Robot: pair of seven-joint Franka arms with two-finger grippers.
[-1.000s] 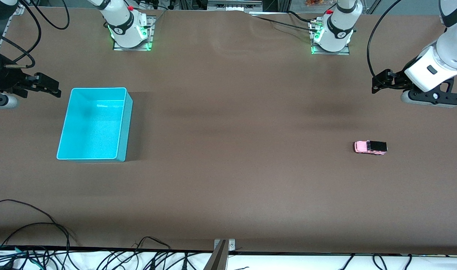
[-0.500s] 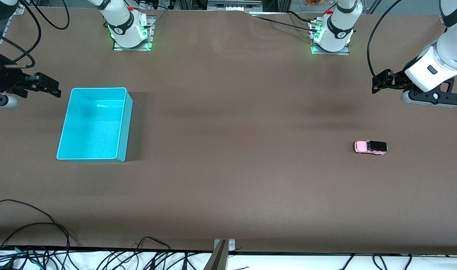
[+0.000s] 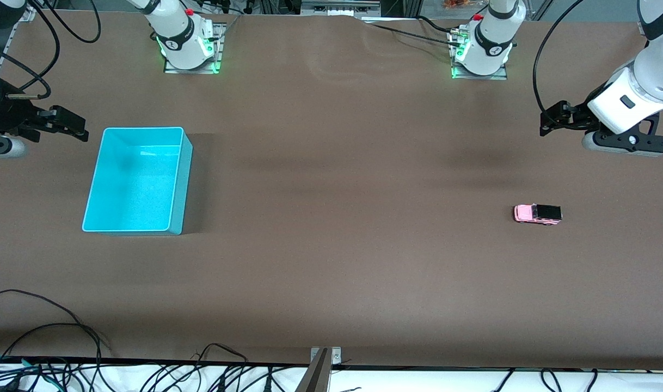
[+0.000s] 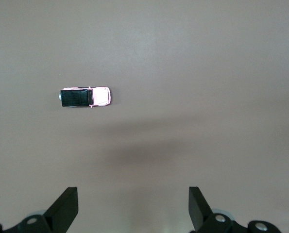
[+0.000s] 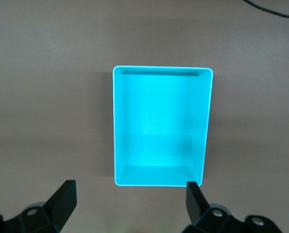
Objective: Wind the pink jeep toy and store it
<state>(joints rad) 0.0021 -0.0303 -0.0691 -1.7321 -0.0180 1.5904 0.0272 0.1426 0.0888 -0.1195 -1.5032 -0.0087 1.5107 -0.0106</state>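
Observation:
The pink jeep toy (image 3: 537,214) stands on the brown table toward the left arm's end, pale pink hood and black roof; it also shows in the left wrist view (image 4: 85,97). My left gripper (image 3: 549,121) hangs open and empty in the air over bare table, apart from the jeep; its fingers (image 4: 66,208) are spread wide. The cyan bin (image 3: 138,179) sits empty toward the right arm's end and shows in the right wrist view (image 5: 161,126). My right gripper (image 3: 70,126) is open and empty, up in the air beside the bin.
The two arm bases (image 3: 187,41) stand along the table edge farthest from the front camera. Loose black cables (image 3: 48,337) lie along the nearest edge. A metal bracket (image 3: 320,367) sits at the middle of that edge.

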